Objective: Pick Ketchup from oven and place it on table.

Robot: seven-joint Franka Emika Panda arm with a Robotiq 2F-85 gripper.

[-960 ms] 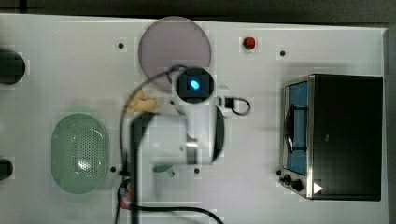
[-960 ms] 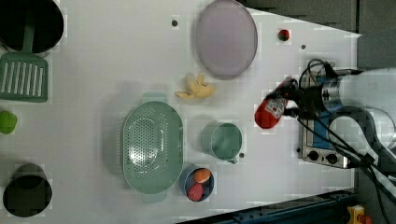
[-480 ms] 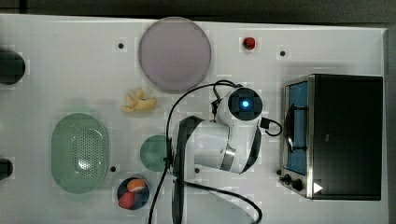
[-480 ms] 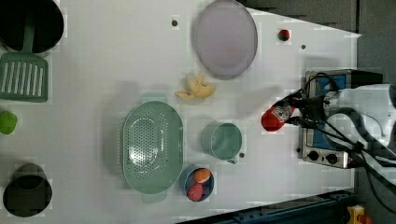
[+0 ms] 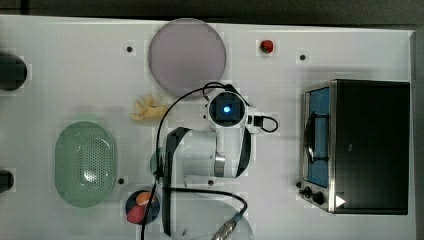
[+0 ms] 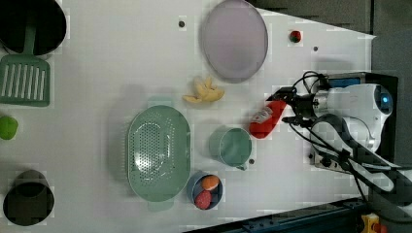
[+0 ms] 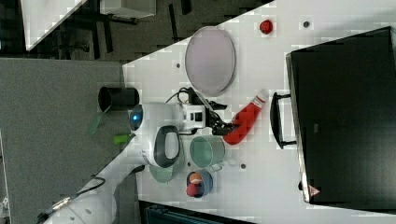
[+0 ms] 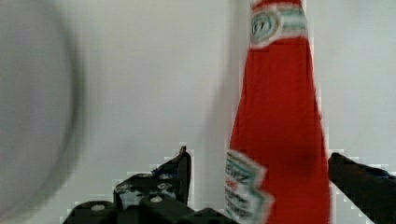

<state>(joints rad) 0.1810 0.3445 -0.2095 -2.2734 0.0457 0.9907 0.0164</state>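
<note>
While the ketchup bottle (image 6: 267, 119) lies on the white tabletop (image 6: 111, 73) between the green cup (image 6: 231, 145) and the toaster oven (image 7: 343, 116), the gripper (image 6: 290, 105) hangs over its wide body. In the wrist view the gripper's fingers (image 8: 170, 179) stand spread on either side of the bottle with a gap showing, not pinching it. In the left view, the lilac plate (image 6: 235, 40) sits farther up the tabletop.
</note>
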